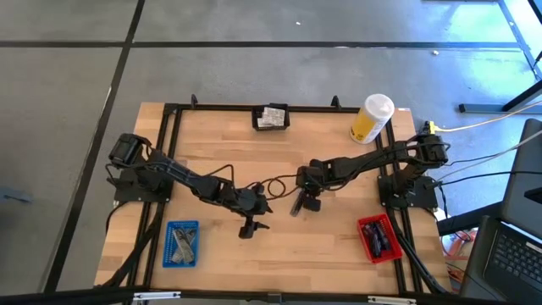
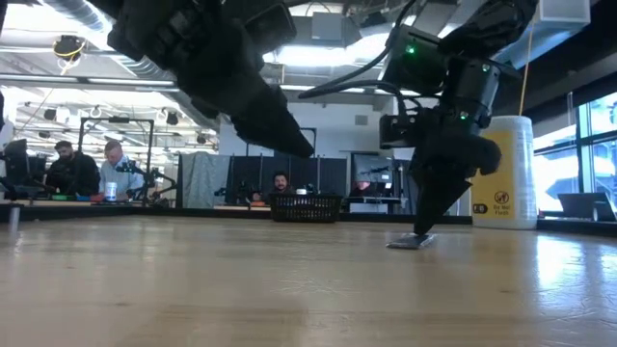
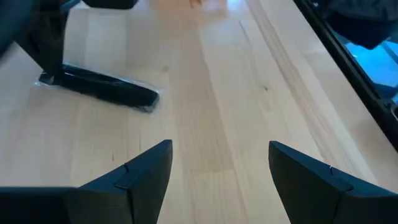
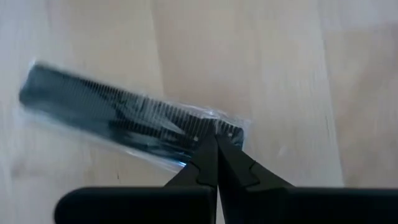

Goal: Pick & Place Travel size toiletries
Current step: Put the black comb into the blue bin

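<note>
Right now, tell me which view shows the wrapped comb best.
The right wrist view: the wrapped comb fills it, teeth visible, the right gripper pinching its end. The left wrist view shows it farther off, the low view edge-on, the high view a sliver.

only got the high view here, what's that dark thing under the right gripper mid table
Observer: A black comb in a clear plastic wrapper, lying flat on the wooden table; the right gripper is shut on one end of it.
Operator: is it lifted yet
Observer: No, in the low view the comb rests on the table.
Operator: left gripper holding anything
Observer: No, the left gripper is open and empty, with the comb lying ahead of it.
</note>
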Robot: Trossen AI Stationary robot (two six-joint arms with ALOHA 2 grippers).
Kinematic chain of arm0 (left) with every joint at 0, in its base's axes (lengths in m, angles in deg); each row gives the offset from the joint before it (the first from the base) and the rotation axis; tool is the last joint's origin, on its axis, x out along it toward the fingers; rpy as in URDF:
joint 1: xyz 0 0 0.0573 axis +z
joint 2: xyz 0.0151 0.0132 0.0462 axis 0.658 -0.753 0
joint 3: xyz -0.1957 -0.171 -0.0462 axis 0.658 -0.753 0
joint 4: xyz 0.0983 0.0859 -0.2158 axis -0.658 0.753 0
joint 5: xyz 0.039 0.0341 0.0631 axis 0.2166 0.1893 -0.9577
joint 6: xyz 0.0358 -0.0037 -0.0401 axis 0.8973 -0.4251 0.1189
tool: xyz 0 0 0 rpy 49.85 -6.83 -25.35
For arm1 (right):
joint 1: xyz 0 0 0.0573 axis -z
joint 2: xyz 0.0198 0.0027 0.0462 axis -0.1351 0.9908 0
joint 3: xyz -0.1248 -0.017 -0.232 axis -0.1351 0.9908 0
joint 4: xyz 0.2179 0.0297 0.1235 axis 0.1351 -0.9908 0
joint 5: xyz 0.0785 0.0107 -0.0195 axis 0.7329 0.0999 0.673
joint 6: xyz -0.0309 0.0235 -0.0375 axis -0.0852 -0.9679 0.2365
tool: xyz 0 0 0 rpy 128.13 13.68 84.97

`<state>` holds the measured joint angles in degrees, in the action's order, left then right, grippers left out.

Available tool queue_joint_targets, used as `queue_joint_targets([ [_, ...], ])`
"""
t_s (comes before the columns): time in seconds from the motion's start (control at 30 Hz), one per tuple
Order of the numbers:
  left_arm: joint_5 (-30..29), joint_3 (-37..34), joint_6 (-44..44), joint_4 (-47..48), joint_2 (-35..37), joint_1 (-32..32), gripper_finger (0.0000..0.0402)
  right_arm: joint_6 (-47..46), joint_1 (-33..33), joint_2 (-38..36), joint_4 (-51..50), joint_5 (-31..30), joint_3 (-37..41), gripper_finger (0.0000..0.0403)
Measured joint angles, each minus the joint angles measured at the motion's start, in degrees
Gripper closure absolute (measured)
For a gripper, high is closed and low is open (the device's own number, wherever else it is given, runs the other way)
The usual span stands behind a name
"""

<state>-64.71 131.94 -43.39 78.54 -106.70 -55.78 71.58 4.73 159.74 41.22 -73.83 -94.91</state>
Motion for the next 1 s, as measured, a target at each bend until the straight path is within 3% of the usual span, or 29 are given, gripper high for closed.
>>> queue_joint_targets([
  [0.33, -11.6, 0.0, -3.4, -2.0, -0.7, 0.0, 0.0141, -30.6, 0.1, 0.1, -0.4, -4.2, 0.1, 0.0403],
  [0.63, -13.5, 0.0, -3.9, -4.8, -1.4, -0.4, 0.0141, -30.2, -1.2, -4.0, -2.2, -6.9, 0.2, 0.0403],
  [0.83, -20.1, 0.0, -4.7, -8.0, -1.9, -2.5, 0.0141, -29.4, -3.3, -12.4, -2.7, -10.9, -0.5, 0.0403],
  [1.0, -25.1, 1.5, -3.8, -15.3, -7.6, -4.1, 0.0141, -28.1, -3.6, -17.8, -3.2, -14.6, -0.5, 0.0403],
])
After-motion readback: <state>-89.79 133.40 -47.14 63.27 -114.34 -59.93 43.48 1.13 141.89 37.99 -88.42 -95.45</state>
